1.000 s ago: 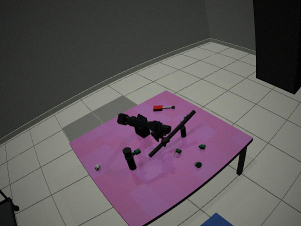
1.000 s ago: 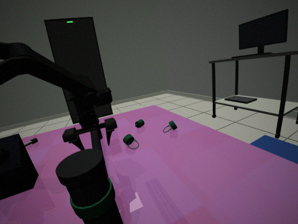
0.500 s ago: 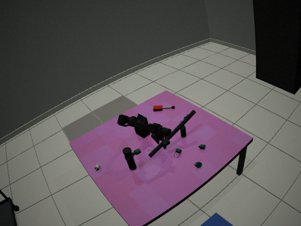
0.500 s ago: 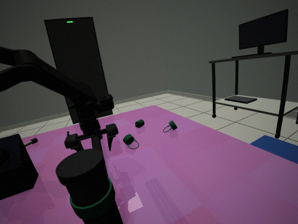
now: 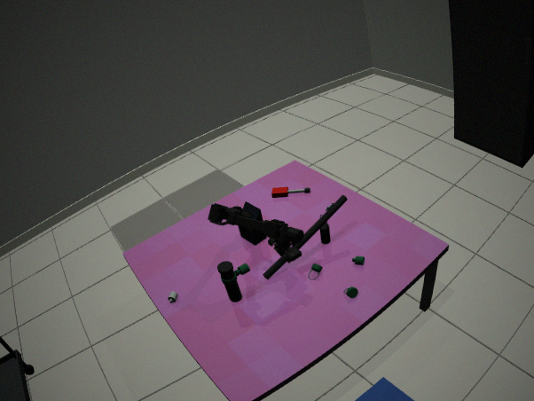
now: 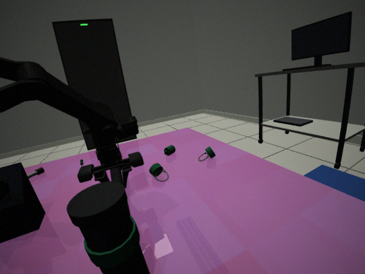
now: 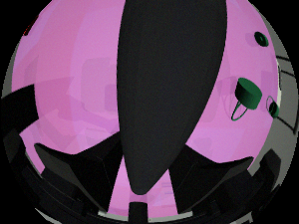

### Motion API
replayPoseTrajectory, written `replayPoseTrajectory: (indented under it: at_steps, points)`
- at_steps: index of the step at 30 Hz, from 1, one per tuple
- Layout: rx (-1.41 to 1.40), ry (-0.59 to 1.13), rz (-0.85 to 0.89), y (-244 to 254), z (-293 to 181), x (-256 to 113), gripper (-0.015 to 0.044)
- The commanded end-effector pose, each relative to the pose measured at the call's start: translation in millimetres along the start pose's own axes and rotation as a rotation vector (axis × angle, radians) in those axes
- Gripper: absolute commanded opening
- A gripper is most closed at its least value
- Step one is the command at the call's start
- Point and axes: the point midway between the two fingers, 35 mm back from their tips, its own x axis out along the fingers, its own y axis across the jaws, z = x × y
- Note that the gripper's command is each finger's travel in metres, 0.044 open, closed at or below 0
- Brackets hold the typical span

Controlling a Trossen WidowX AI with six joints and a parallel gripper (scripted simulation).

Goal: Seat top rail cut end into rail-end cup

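The dark rail (image 5: pixel 317 227) (image 6: pixel 116 173) (image 7: pixel 169 64) slants over the table, its far part above the small post (image 5: pixel 325 235). The loop is mostly hidden behind it. My gripper (image 5: pixel 283 259) (image 6: pixel 116 180) (image 7: pixel 146 135) is shut on the rail toward its near end, one finger on each side; the tips are partly hidden. The big post (image 5: pixel 234 291) (image 6: pixel 103 236) stands upright with its dark cap (image 5: pixel 225 266) (image 6: pixel 97 200). The green brace band (image 5: pixel 229 279) (image 6: pixel 116 255) sits just below the cap. The green end cup (image 5: pixel 242 269) hangs on its rail side, with a visible gap to the rail's end.
Loose green fittings with rings (image 5: pixel 316 268) (image 6: pixel 156 169) (image 7: pixel 248 94) and a green cup (image 5: pixel 358 260) (image 6: pixel 170 150) (image 7: pixel 261 39) lie beyond the rail. A white piece (image 5: pixel 173 296) lies near the table edge. A red-handled tool (image 5: pixel 279 192) lies at the back.
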Motion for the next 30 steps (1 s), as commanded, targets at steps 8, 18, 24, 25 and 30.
replayPoseTrajectory:
  at_steps: [8,18,24,25,30]
  points:
    - [-0.004,0.002,0.002,0,0,-3,0.0000]
    - [0.000,0.072,0.021,1,-10,-20,0.0000]
    - [0.002,0.154,0.027,1,-23,-39,0.0000]
    - [0.002,0.167,0.027,1,-26,-43,0.0000]
    - [0.000,0.236,0.018,-1,-38,-61,0.0000]
